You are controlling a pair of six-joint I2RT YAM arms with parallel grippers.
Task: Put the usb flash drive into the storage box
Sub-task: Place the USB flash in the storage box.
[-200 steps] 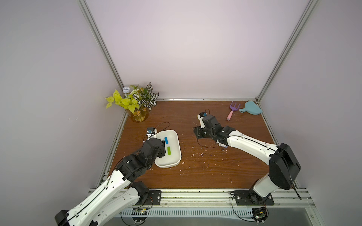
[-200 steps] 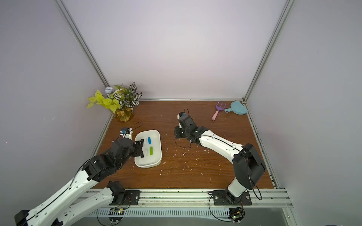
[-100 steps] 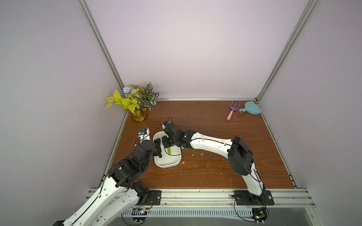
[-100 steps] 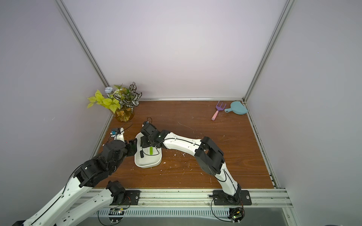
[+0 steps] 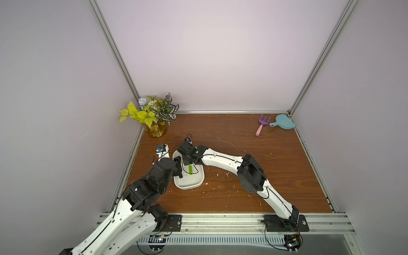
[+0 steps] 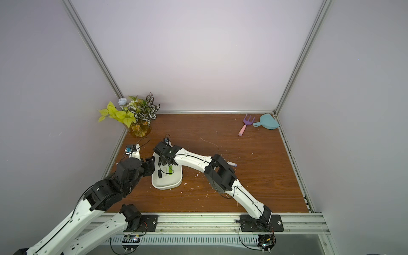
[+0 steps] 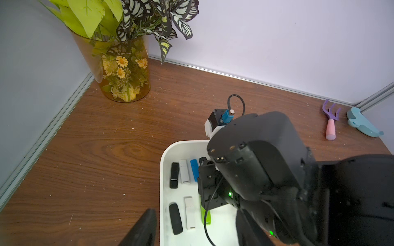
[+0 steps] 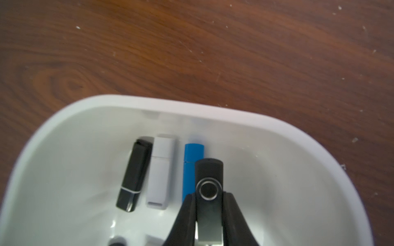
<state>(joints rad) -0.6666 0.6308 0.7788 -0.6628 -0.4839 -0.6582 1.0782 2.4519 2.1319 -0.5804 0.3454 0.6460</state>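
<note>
- Your right gripper [image 8: 210, 213]: jaws clenched on the black swivel usb flash drive [image 8: 209, 187], held over the storage box [image 8: 85, 102], not yet released.
- Your left gripper [image 5: 179, 169]: jaws parted, holding nothing, at the box's 9 o'clock rim.
- Box contents, already stowed: black capped drive [image 8: 133, 176], white drive [image 8: 161, 170], blue drive [image 8: 191, 164], green drive [image 5: 190, 169], and two more nearer the camera.
- Remaining, by your judgement: lower, release, withdraw.
- One further drive [image 6: 231, 164] lies on the table at 3 o'clock of the box.
- Far corners: vase [image 7: 119, 70], purple fork [image 5: 261, 123], blue scoop [image 5: 284, 121].
</note>
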